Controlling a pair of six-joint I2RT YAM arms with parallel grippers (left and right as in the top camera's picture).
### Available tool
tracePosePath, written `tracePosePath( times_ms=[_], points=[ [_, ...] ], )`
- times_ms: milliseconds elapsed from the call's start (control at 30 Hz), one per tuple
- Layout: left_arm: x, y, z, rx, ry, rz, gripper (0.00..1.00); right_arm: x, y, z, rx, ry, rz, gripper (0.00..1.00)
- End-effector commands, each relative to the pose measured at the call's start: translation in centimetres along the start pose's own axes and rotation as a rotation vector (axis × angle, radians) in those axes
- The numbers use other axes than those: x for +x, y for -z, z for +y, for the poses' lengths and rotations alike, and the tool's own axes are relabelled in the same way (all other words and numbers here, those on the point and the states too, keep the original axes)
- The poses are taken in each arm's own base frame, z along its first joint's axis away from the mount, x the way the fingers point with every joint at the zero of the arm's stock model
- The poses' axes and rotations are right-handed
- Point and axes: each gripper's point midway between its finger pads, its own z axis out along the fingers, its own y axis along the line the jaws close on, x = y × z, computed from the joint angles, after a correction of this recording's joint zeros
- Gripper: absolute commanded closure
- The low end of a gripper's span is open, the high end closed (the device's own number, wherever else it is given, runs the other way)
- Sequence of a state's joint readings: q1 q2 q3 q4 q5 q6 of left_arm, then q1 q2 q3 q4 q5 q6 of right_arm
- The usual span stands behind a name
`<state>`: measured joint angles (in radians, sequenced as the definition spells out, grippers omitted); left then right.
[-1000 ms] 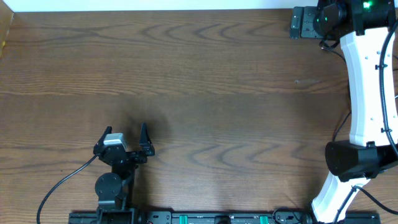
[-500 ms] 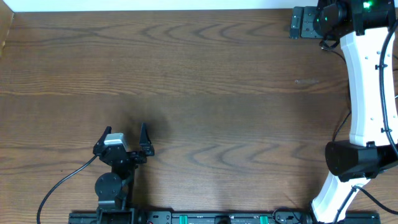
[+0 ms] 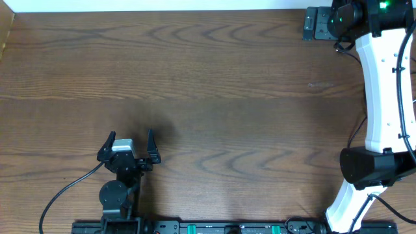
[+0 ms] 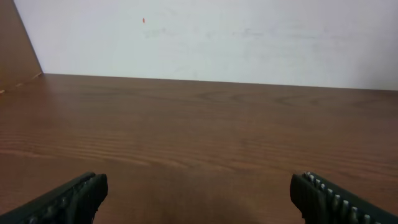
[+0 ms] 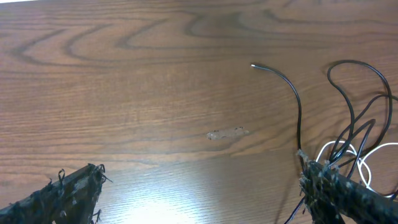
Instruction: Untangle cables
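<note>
A brown wooden table (image 3: 214, 78) fills the overhead view. A white right arm (image 3: 380, 97) stretches along its right side toward the far edge. The left gripper (image 3: 129, 139) sits near the front edge, fingers spread wide and empty. The right gripper (image 5: 202, 173) is likewise released, holding nothing. The cables (image 5: 348, 118), thin black loops tangled with a white one, lie on the table just beside the jaw at the right of its wrist view.

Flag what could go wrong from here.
1. The cables lie on the table well below the open right gripper in the wrist view; closing or sweeping down there could snag and drag the whole tangle.
2. The overhead view shows only bits of the cables, the rest likely hidden under the right arm, so planning from it is partly blind.
</note>
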<state>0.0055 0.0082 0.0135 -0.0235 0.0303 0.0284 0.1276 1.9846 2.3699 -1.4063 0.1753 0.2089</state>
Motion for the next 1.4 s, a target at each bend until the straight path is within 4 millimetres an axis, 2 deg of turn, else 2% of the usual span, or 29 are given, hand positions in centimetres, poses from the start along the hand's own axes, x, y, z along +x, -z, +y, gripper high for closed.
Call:
tracePosePath(
  times_ms=[0,1100,1200,1367],
  points=[
    [1.5,0.0,0.8,-0.042,-0.021,0.052,0.01,-0.6,1.8,-0.1,-0.007,-0.018,-0.044,0.01],
    [1.6,0.0,0.8,-0.042,-0.021,0.055,0.01,-0.1,1.8,-0.2,0.0,-0.013,-0.024,0.01],
    [1.6,0.0,0.8,-0.042,-0.021,0.055,0.01,-0.4,1.8,-1.0,0.045,-0.01,-0.041,0.01],
    [1.6,0.0,0.8,-0.042,-0.021,0.055,0.01,-2.1,2.1,-0.3,0.025,-0.019,-0.112,0.01]
  ],
)
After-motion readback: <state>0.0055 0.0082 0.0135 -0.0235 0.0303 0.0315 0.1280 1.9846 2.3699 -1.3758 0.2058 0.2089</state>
